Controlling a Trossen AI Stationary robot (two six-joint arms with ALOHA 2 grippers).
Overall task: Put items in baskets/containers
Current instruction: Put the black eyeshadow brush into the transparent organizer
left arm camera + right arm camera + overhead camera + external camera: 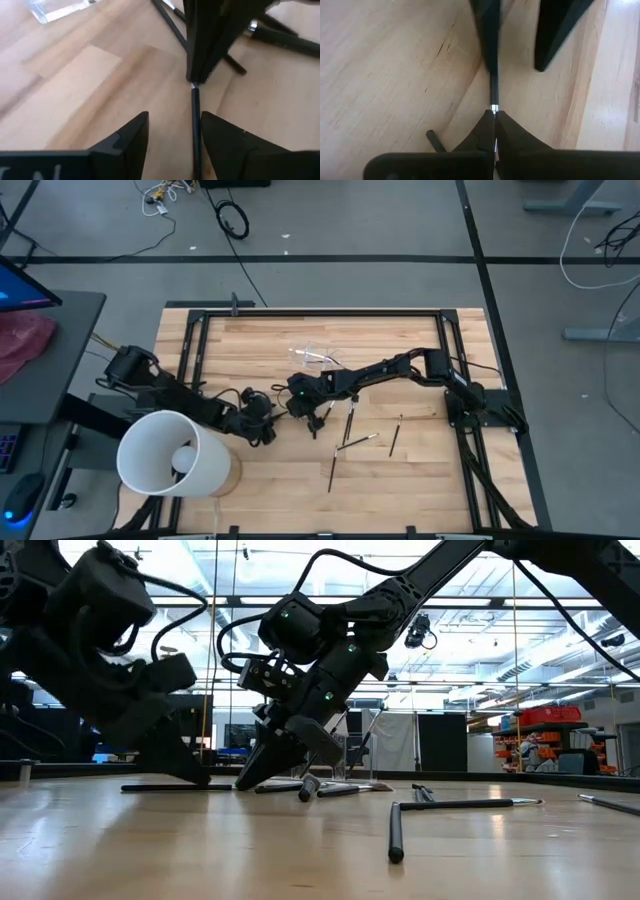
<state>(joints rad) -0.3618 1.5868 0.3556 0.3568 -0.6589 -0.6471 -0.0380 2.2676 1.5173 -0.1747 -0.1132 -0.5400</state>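
Brush (493,85) lies flat on the worktop (420,470), pinched at its ferrule by our right end effector (494,131) (fingers fully together). Our left end effector (172,131) gapes around the same handle, near the clear holder (318,358).

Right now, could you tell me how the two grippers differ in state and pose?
The left gripper is open, its fingers straddling a brush lying on the table; the right gripper is shut on that brush's ferrule end. Both sit low at the table's middle, facing each other along the same brush.
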